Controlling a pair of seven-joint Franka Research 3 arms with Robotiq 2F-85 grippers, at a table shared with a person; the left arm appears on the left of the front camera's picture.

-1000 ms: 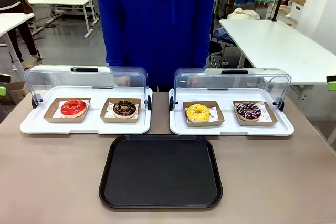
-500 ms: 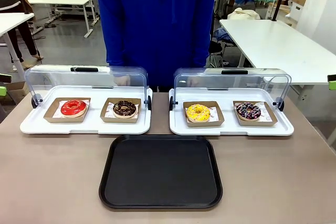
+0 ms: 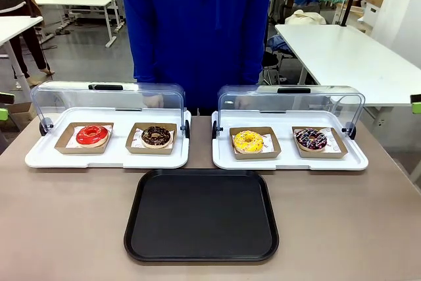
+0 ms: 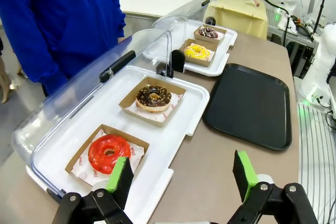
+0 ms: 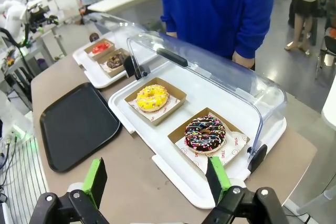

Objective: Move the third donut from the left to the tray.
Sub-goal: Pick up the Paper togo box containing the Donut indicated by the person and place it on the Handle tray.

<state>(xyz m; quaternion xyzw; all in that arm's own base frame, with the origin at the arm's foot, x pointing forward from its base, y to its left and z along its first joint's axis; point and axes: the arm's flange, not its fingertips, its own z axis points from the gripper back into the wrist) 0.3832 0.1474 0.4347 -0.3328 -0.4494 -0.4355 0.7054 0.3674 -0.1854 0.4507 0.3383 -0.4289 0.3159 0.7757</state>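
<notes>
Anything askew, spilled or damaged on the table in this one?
Nothing stands out. The yellow donut sits centred in its cardboard holder, and the black tray lies flat and undamaged.

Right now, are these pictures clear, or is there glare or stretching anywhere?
Front view: even, soft light, sharp throughout; the black tray shows only a dull sheen. Left wrist view: the wide lens makes the near red donut loom large and the yellow donut tiny; pale reflections on the left clear lid. Right wrist view: bright streaks along the right clear lid.
</notes>
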